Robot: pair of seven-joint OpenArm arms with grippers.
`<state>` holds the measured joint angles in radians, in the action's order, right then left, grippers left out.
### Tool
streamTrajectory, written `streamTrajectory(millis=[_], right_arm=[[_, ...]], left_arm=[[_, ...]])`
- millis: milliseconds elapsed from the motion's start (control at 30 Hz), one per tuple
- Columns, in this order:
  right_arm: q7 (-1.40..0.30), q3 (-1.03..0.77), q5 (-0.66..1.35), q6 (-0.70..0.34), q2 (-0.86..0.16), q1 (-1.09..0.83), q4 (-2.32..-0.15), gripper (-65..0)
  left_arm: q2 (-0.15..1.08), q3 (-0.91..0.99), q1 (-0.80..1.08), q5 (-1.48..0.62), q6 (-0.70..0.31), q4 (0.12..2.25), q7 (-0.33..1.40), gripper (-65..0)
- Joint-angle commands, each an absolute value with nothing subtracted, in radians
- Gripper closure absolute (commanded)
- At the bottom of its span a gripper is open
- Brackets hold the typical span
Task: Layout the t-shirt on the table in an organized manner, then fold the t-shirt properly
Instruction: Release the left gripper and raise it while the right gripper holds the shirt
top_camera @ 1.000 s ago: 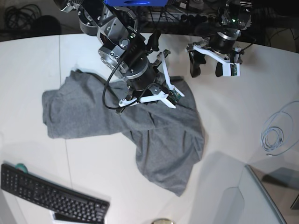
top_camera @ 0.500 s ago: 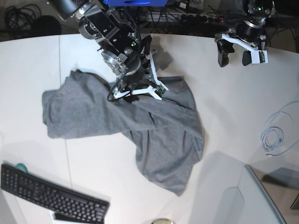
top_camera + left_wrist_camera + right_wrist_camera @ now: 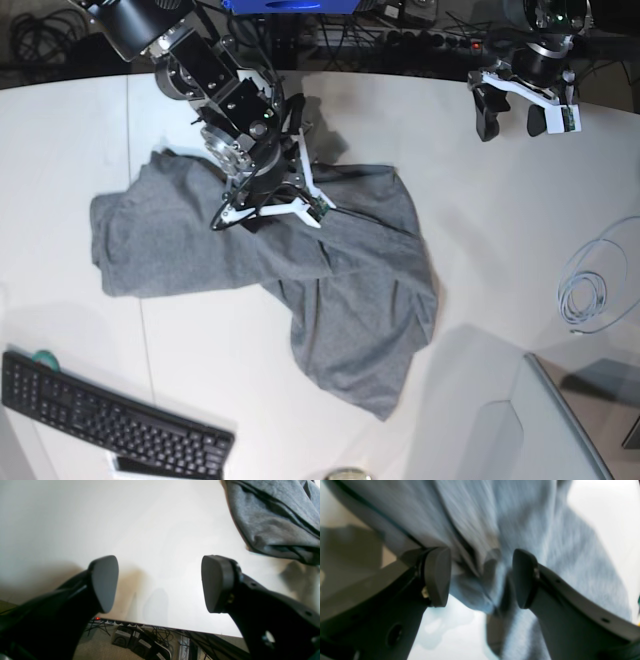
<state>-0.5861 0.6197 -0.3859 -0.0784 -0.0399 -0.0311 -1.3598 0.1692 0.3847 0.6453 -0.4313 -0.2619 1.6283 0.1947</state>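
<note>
While the t-shirt [image 3: 300, 270] lies crumpled mid-frame on the counter [image 3: 500, 220], we see the right tool [image 3: 481, 577] spread apart over it, left tool [image 3: 518, 108] apart upper right.

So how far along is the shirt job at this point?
Early. Nothing looks finished: the t-shirt lies crumpled and bunched on the table, not spread flat. In hand: the right tool is open, low over a ridge of fabric near the shirt's upper edge, gripping nothing. The left tool is open over bare table, away from the cloth. Flattening and all folds remain.
</note>
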Motion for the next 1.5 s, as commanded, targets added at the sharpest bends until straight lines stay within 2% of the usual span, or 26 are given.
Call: streamTrajectory(millis=[0, 67, 233, 833, 900, 1033, 1100, 1300, 1467], right_arm=[[-0.567, 0.616, -0.389, -0.07, -0.03, -0.018, -1.369, -36.2], [-0.567, 0.604, -0.389, -0.071, -0.03, -0.019, -1.369, -35.6], [-0.567, 0.588, -0.389, -0.076, -0.03, -0.018, -1.376, -25.5], [-0.572, 0.598, -0.39, -0.077, -0.028, -0.018, -1.382, -25.5], [-0.572, 0.598, -0.39, -0.077, -0.028, -0.01, -1.382, -21.2], [-0.575, 0.598, -0.39, -0.077, -0.028, 0.001, -1.379, -6.0], [-0.578, 0.598, -0.39, -0.077, -0.028, 0.002, -1.382, -3.3], [-0.657, 0.598, -0.389, -0.082, -0.027, 0.005, -1.471, -0.8], [-0.72, 0.598, -0.387, -0.139, -0.022, -0.001, -1.573, -0.8]], left_arm=[[0.177, 0.39, 0.651, -0.438, -0.262, 1.641, 0.173, -49.4], [0.177, 0.387, 0.648, -0.438, -0.262, 1.641, 0.173, -49.4], [0.177, 0.381, 0.644, -0.438, -0.262, 1.639, 0.174, -49.4], [0.177, 0.38, 0.642, -0.438, -0.262, 1.639, 0.176, -49.4], [0.177, 0.38, 0.642, -0.438, -0.262, 1.639, 0.177, -49.4], [0.177, 0.38, 0.642, -0.438, -0.262, 1.639, 0.177, -49.4], [0.177, 0.38, 0.642, -0.438, -0.262, 1.639, 0.177, -49.4], [0.173, 0.38, 0.641, -0.438, -0.262, 1.643, 0.179, -49.4], [0.171, 0.306, 0.613, -0.446, -0.262, 1.653, 0.179, -49.4]])
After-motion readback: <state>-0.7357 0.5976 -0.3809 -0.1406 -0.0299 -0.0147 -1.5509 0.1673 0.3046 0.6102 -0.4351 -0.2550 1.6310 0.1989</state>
